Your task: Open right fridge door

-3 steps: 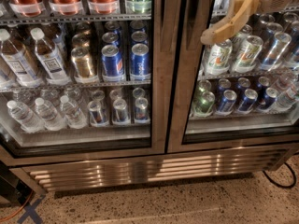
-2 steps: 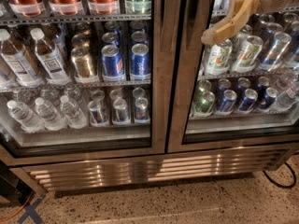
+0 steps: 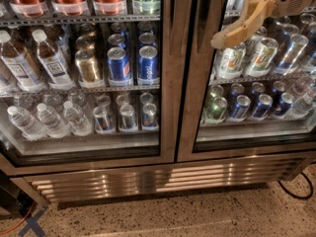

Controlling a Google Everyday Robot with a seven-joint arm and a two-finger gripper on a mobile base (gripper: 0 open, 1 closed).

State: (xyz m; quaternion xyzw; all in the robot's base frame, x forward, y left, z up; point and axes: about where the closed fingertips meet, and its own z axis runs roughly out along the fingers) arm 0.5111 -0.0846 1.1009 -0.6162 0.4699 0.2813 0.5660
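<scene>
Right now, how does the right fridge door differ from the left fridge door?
The gripper hangs in front of the right fridge door, near its top; nothing is in front of the left fridge door. Behind the left fridge door stand water bottles and gold cans; behind the right fridge door stand green-labelled cans and no gold ones. Both are steel-framed glass and look shut.

The right fridge door (image 3: 190, 107) runs out past the top and right picture edges; only its left upright and bottom rail show whole. The gripper (image 3: 232, 33) hangs before the door's glass near its top edge, its arm cut off at the picture's top right corner, and it hides part of the cans (image 3: 261, 56) behind it. The cans' labels are too blurred to read. The left door (image 3: 167, 107) loses its top and left side.
</scene>
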